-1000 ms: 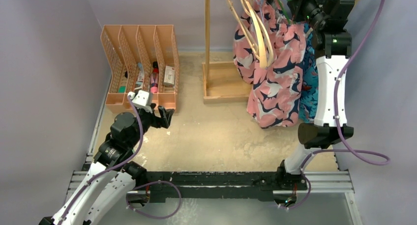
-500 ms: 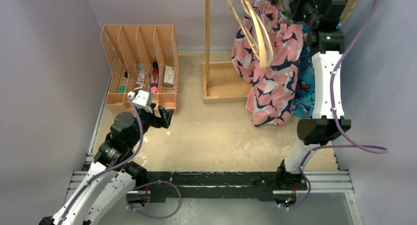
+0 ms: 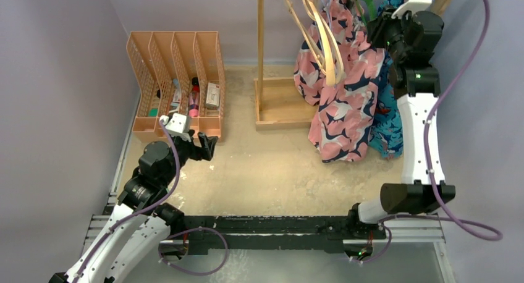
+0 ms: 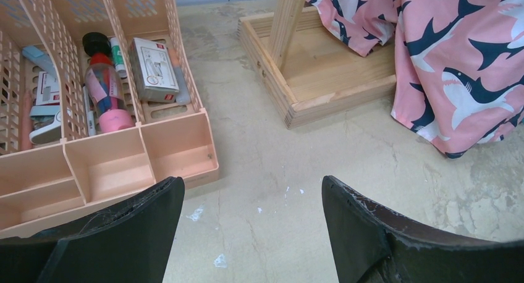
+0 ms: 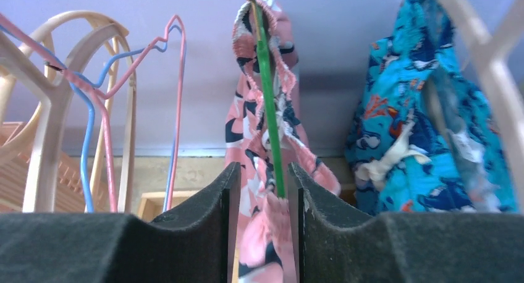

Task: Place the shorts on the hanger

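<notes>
1. Shorts [image 3: 343, 104] hang at one o'clock of the table in the top view. The waistband is bunched round the thin green hanger [image 5: 267, 91].
2. Right gripper [image 5: 262, 230] is almost closed. Pink cloth fills the gap and the green wire runs up between the fingers; reads as a pinch on the cloth.
3. Risk: the cloth sits lopsided on the wire, so a release may let its weight slide it off.
4. Risk: a snagged retreat could drag the hanger loose; the hook is barely in view.
5. Blue garment [image 5: 426, 128] at three o'clock and pink wire hanger [image 5: 176, 97] at nine crowd the spot. Tangling is likely.
6. Left gripper [image 4: 250, 233], at eight o'clock, is wide open and empty, too far away to steady anything.
</notes>
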Controlling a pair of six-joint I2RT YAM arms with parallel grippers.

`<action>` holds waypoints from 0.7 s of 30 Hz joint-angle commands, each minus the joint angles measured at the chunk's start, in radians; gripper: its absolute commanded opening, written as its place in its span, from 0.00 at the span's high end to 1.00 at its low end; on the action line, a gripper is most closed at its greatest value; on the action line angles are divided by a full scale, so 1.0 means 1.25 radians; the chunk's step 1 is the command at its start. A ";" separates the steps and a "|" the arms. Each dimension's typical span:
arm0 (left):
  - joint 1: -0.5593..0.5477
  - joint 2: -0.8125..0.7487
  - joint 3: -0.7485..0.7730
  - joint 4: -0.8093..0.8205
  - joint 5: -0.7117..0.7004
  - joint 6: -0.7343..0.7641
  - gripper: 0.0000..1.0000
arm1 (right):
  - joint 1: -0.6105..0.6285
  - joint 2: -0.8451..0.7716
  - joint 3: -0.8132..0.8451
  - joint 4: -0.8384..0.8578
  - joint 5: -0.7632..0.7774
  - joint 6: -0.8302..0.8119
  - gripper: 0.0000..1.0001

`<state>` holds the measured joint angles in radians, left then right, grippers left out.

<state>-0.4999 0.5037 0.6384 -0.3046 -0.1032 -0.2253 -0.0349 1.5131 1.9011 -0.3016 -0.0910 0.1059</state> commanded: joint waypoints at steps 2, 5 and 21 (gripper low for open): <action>0.002 0.000 0.003 0.030 -0.016 -0.006 0.19 | -0.004 -0.085 -0.063 0.087 0.097 -0.012 0.72; 0.002 0.007 0.007 0.030 -0.019 -0.004 0.19 | -0.004 -0.087 -0.077 0.082 0.128 -0.027 0.77; 0.002 0.048 0.141 -0.022 -0.142 -0.030 0.16 | -0.003 -0.256 -0.224 0.011 0.048 0.053 0.49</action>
<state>-0.4995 0.5480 0.6884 -0.3416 -0.1955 -0.2306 -0.0349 1.2991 1.6699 -0.2893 0.0269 0.1184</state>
